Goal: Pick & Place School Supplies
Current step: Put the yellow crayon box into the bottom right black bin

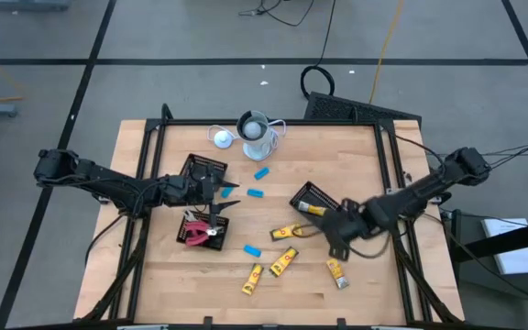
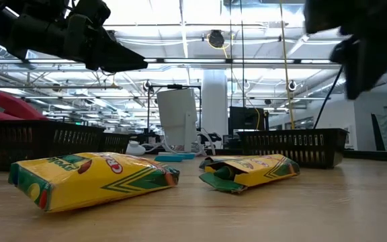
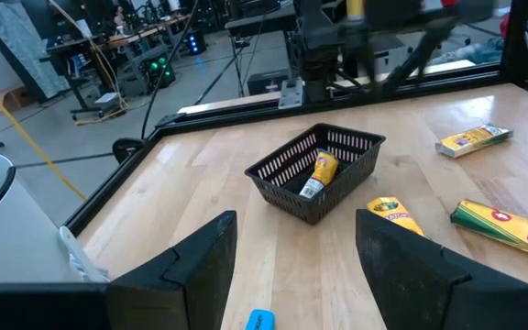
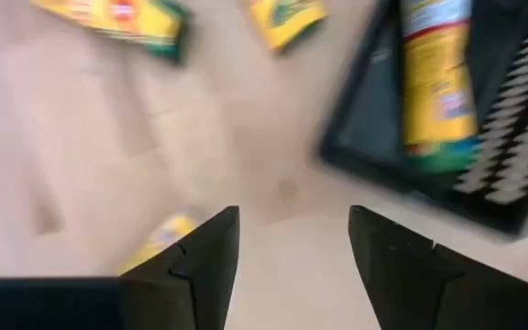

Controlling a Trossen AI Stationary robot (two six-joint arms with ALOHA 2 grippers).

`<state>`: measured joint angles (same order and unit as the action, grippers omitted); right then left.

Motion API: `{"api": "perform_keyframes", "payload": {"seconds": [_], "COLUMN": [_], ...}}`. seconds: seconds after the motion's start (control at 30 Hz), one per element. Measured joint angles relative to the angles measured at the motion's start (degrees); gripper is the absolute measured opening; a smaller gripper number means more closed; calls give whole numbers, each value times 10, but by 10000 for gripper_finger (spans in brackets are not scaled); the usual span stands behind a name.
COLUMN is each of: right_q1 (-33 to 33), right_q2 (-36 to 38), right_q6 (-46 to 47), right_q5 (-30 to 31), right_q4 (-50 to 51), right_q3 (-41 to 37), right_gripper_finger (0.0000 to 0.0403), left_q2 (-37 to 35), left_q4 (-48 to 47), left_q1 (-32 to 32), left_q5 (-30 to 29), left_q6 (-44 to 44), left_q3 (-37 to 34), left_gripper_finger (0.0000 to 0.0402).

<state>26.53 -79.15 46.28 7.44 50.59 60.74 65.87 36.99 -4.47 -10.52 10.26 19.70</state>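
Note:
Yellow crayon boxes and light-blue blocks lie loose on the wooden table. Red-handled pliers lie in a black mesh basket at the left. Another basket right of centre holds a yellow tube, which also shows in the left wrist view. My left gripper is open and empty, above the table between the left baskets and the blue blocks. My right gripper is open and empty, just beside the right basket, above a yellow piece.
A third mesh basket sits by the left arm. A white round cup-like object with a cable stands at the back edge. In the low view two crayon boxes lie near the front. A black frame rims the table.

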Motion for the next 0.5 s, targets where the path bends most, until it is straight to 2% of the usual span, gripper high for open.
{"api": "perform_keyframes", "payload": {"seconds": [0.13,0.23,0.5], "right_q1": [76,117,145], "right_q2": [0,-1,-2], "right_q6": [118,182,272], "right_q5": [0,-1,-10], "right_q4": [-26,-84,-190], "right_q3": [2,-12,-90], "right_gripper_finger": [196,196,196], "left_q2": [0,0,0], "left_q4": [0,0,1], "left_q1": [0,0,-1], "left_q5": [0,0,26], "left_q6": [0,0,-4], "left_q3": [0,0,0], "left_gripper_finger": [227,227,227]}}
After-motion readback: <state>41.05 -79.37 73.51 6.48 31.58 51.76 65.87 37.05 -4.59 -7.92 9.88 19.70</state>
